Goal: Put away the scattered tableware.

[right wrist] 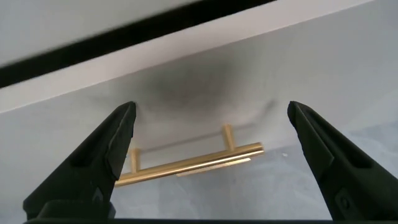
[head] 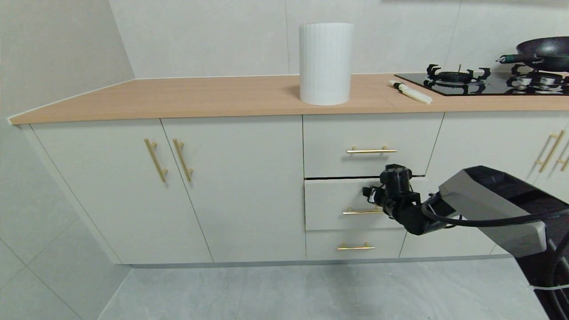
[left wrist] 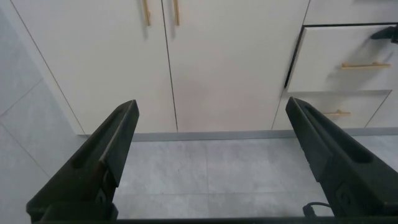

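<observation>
Closest up is the right arm, coming in from the lower right, so the right gripper sits right in front of the middle drawer. Its two fingers are spread wide. From the wrist you can see that drawer's gold handle lined up in the gap between them, with nothing clamped. That drawer sits slightly out of the cabinet, with a dark gap along its top edge.

It's one of three stacked drawers, the others being the top drawer and the bottom drawer, and each has one gold bar handle. Left of the stack are two cupboard doors with one upright handle each. Two more gold handles show at the far right.

The left gripper hangs low over the floor tiles, facing the cupboards. Its fingers are also wide apart and hold nothing.

The tableware is up on the wooden counter. It's one pale utensil lying flat just beside the hob, and I can't tell exactly what it is. One white ribbed cylinder stands near it on the counter. The hob has two burners, and one dark pan sits on the right one.
</observation>
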You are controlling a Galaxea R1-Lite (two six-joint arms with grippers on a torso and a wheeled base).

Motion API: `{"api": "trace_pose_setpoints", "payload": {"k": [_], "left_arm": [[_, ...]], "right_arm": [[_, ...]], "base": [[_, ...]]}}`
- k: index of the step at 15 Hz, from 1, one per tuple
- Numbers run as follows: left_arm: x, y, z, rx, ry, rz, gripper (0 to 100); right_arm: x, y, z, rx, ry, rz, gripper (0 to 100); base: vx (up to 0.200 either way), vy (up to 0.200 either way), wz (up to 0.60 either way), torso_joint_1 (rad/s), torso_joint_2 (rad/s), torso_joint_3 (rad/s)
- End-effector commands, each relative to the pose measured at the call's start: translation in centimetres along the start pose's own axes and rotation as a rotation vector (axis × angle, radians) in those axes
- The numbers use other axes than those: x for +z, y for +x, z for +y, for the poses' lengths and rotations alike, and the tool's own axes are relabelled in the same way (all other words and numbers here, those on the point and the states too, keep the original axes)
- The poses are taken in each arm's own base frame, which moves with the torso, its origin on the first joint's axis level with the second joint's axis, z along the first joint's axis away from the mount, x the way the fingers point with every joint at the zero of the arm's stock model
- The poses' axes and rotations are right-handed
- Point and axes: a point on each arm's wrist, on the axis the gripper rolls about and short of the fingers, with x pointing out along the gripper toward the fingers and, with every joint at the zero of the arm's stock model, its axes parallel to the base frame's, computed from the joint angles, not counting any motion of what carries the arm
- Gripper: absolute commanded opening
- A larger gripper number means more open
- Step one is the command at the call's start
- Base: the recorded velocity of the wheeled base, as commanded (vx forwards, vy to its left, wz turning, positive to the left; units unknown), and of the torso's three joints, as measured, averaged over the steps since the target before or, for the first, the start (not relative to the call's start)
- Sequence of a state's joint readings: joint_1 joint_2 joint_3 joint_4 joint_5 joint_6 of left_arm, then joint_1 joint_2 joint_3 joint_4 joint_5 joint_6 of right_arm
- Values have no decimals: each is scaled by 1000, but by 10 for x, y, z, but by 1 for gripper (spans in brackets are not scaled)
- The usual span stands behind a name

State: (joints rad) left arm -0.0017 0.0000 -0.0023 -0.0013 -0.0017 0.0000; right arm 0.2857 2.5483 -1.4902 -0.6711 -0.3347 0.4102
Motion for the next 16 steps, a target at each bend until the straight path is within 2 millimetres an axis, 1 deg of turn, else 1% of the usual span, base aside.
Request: {"api": "trace_pose_setpoints", "payload": {"k": [1,5,8,10,11,13,14,15,16], "left_arm": [[0,0,0,0,0,2,100],[0,0,0,0,0,1,100],[0,0,0,0,0,1,100],[0,0,0,0,0,2,100],[0,0,0,0,0,-1,100],[0,0,0,0,0,2,100],[0,0,0,0,0,1,100],[0,0,0,0,0,1,100],[0,0,0,0,0,2,100]], "right_arm": [[-3,11,-2,-12,18,-21,100],[-1,31,-2,-53,40,-87,100],[3,32,-5,-62,45,-98,100],[6,29,-5,-69,45,-99,100],[10,23,-5,-75,44,-100,100],[23,-1,-5,-80,38,-84,100],[29,-26,-6,-80,24,-56,100],[30,-50,-6,-74,12,-34,100],[36,-71,-8,-63,14,-45,100]], "base": [[0,0,0,0,0,0],[0,0,0,0,0,0],[0,0,0,0,0,0],[0,0,0,0,0,0],[0,0,0,0,0,0],[0,0,0,0,0,0],[0,0,0,0,0,0],[0,0,0,0,0,0],[0,0,0,0,0,0]]}}
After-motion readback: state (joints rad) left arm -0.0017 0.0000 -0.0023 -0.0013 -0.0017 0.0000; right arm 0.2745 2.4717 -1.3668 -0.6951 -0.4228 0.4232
